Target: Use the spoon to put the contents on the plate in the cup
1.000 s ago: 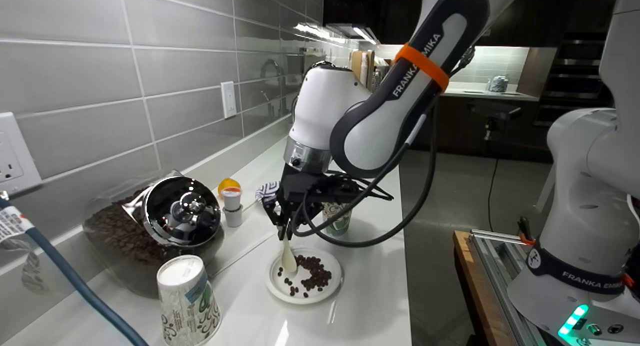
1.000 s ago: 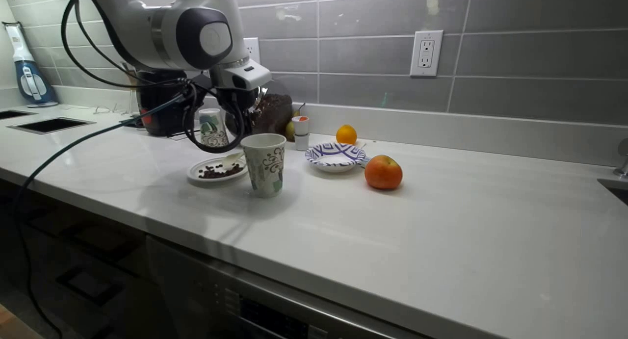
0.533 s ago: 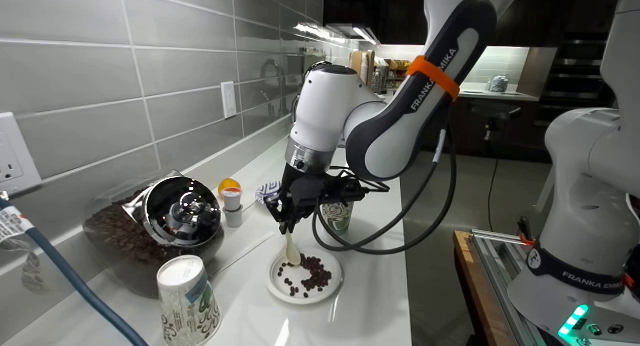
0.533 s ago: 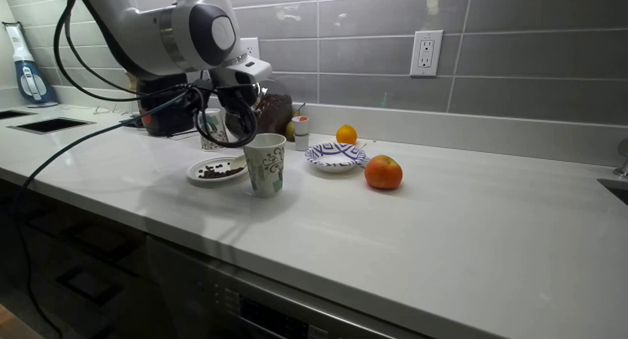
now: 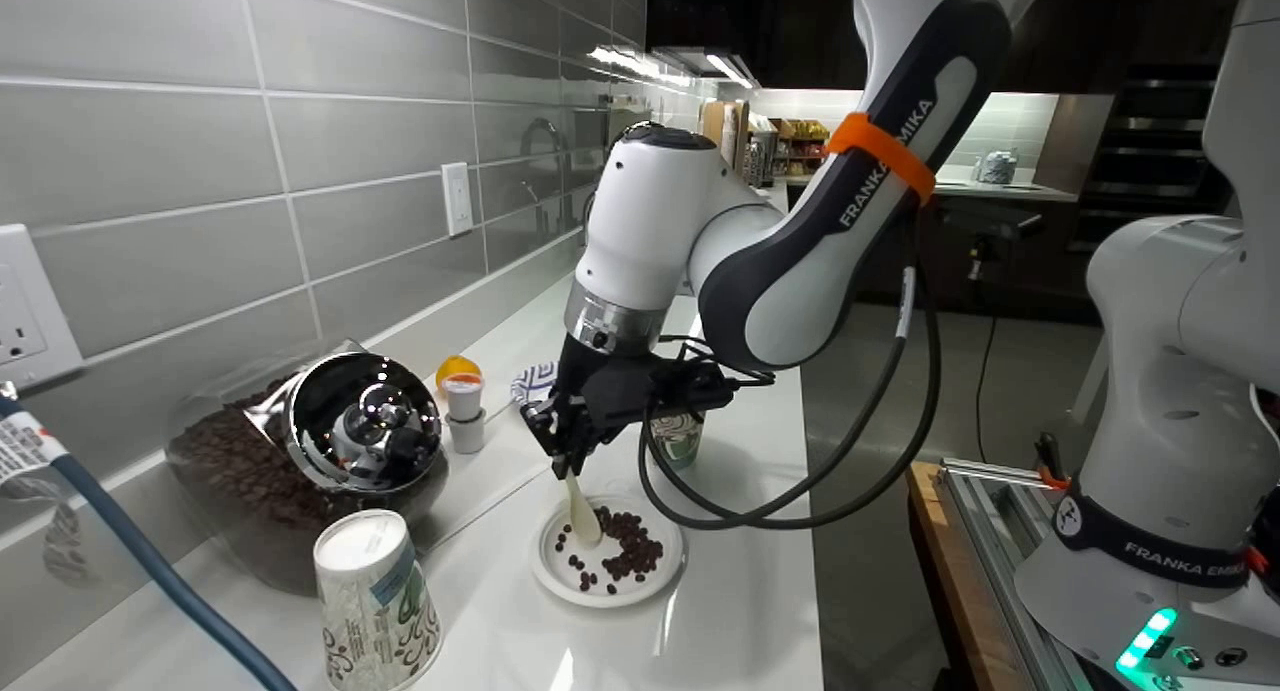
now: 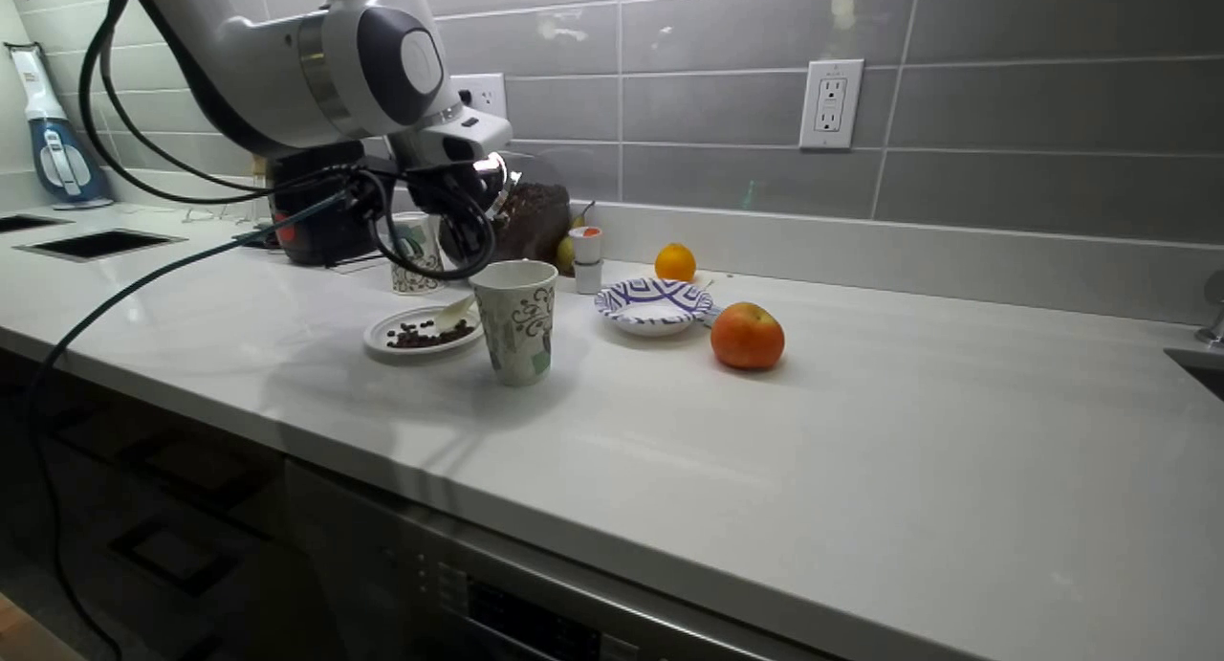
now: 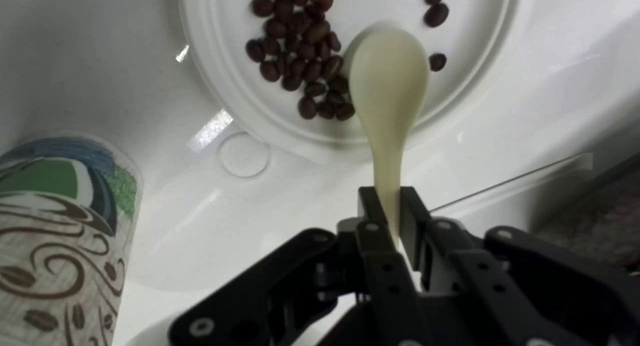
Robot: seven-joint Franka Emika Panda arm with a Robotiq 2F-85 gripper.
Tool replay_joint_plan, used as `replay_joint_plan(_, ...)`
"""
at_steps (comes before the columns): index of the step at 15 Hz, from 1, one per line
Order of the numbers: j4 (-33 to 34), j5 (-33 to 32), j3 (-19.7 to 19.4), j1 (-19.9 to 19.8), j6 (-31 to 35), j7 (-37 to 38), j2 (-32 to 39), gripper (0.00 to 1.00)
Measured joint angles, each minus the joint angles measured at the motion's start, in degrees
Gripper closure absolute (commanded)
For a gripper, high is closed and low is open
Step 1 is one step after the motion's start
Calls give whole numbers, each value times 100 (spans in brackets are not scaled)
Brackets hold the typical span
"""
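Counter [image 6: 861, 451] | spoon [image 7: 390, 80] in jaws, still over plate [image 7: 206, 50] | beans [image 7: 297, 65] unmoved

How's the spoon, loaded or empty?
Empty: in the wrist view the spoon shows a bare bowl face, with dark beans beside it on the plate.

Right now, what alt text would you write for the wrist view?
A gripper holds a cream spoon by its handle, the bowl over a white plate with dark brown beans, mostly left of the spoon. A patterned cup shows at lower left.
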Motion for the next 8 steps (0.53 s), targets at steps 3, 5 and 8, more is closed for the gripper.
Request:
replay_joint_plan(3,-9,-89,1,84,-1,-11,0,97)
replay_joint_plan(5,-43,-90,15,110,-1,-60,0,97)
replay_joint_plan(8,-157,5,53,97,6,-216,-29,87)
